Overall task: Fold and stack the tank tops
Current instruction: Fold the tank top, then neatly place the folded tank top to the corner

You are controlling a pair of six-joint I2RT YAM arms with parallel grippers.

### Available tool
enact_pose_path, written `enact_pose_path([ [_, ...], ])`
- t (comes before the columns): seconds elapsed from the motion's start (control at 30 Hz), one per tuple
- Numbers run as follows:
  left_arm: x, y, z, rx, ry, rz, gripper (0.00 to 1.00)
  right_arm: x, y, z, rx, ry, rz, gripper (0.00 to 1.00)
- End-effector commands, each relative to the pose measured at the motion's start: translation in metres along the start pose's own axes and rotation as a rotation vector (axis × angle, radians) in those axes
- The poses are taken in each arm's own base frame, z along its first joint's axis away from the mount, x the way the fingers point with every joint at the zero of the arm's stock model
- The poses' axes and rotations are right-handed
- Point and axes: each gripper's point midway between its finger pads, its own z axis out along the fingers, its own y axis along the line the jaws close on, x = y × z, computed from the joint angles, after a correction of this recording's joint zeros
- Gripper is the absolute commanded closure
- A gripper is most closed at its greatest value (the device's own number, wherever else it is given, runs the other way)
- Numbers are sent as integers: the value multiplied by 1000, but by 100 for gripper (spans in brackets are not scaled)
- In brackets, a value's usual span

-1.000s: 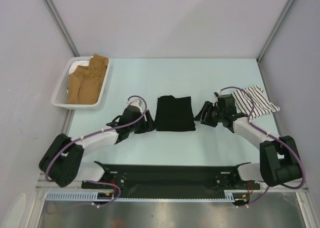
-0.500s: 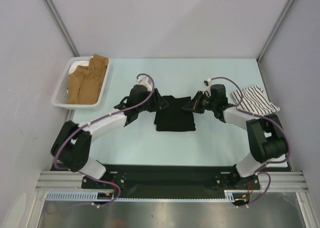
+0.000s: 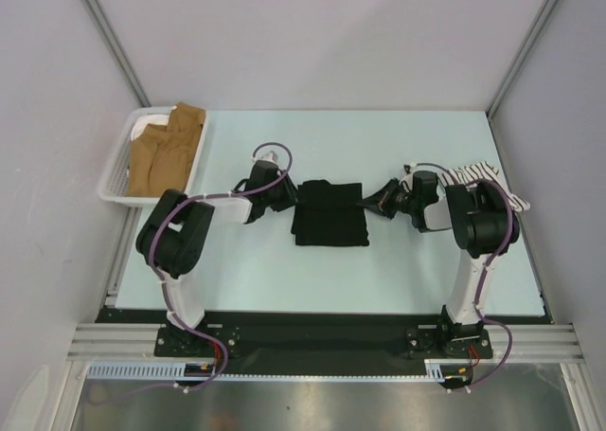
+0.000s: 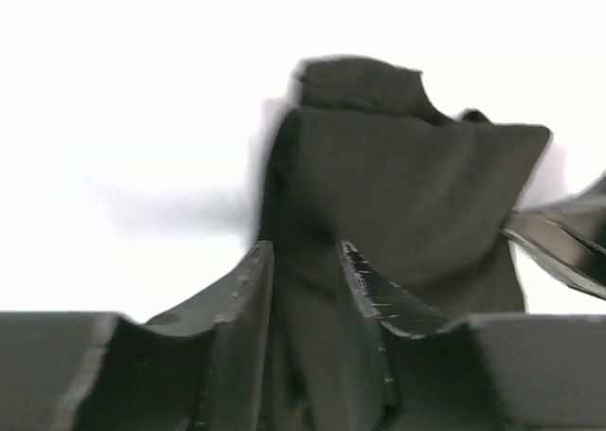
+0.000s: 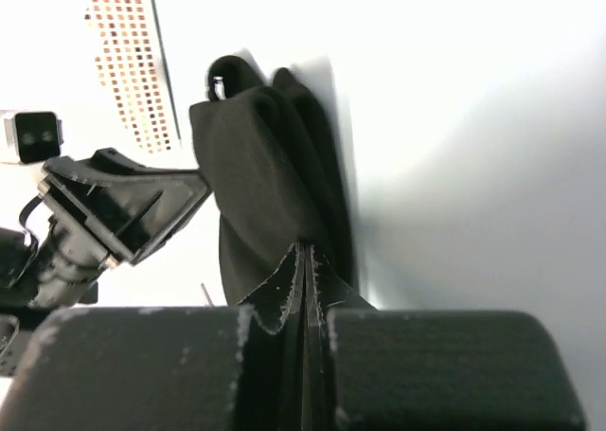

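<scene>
The black tank top point(image 3: 329, 215) lies folded in a rectangle at the table's middle. My left gripper point(image 3: 287, 197) is at its left edge. In the left wrist view the black tank top point(image 4: 407, 185) fills the narrow gap between the fingers point(image 4: 248, 294), so this gripper point(image 4: 305, 265) is partly open around the cloth. My right gripper point(image 3: 369, 204) is at the top's right edge. Its jaws point(image 5: 305, 258) are pressed together with the black tank top point(image 5: 256, 166) bunching up from their tips. The striped tank top point(image 3: 485, 177) lies at the far right, partly hidden by the right arm.
A white basket point(image 3: 115, 187) holding brown cloth point(image 3: 166, 152) stands at the back left, and its perforated wall point(image 5: 118, 62) shows in the right wrist view. Grey walls close in the back and both sides. The two arms' bases stand at the near edge.
Both grippers moved in from the top's lower sides to its upper left and right edges. The right jaws closed and the left jaws narrowed onto the cloth.
</scene>
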Motion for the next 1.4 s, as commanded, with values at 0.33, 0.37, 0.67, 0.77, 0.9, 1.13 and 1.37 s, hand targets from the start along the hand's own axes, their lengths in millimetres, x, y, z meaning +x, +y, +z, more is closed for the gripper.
enact_pose_path([
  [0.33, -41, -31, -90, 48, -156, 128, 26, -110, 24, -121, 543, -432, -290, 47],
  [0.37, -42, -35, -98, 62, -166, 132, 26, -119, 22, -132, 606, -475, -301, 41],
  [0.67, -18, -31, -122, 70, -137, 168, 26, -187, -9, -198, 1137, -703, -211, 23],
  [0.77, -12, -30, -126, 76, -125, 173, 25, -198, -29, -188, 1201, -680, -186, 25],
  [0.9, -5, -29, -129, 82, -112, 187, 26, -211, -52, -182, 1285, -669, -170, 30],
  [1.13, 1, -23, -128, 74, -98, 192, 25, -226, -84, -178, 1325, -643, -151, 39],
  [1.37, 1, -22, -125, 70, -92, 196, 26, -227, -113, -157, 1335, -552, -124, 50],
])
